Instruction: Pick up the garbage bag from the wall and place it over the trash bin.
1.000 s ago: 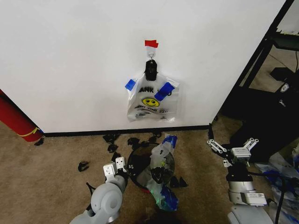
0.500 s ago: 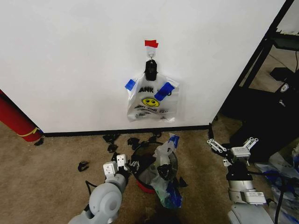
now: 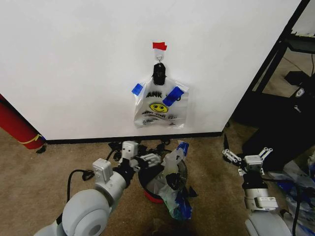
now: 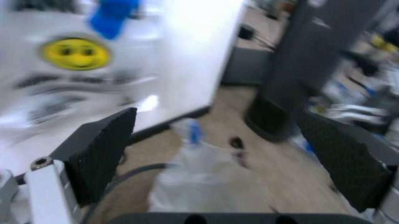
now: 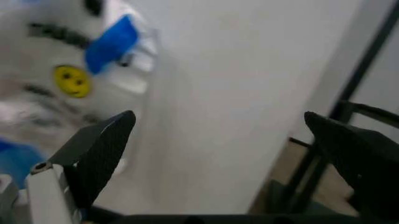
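Draping loosely over the trash bin [image 3: 153, 192] on the carpet below the wall [image 3: 74, 59], the garbage bag [image 3: 172, 183] is thin, crinkly clear film with blue tape patches, so we judge its rim should be tugged gently down around the round red bucket. Our left pincer [image 3: 140, 161] hovers wide open and empty at the bin's far rim. Our right pincer [image 3: 247, 156] waits spread open and empty, well off to the side.
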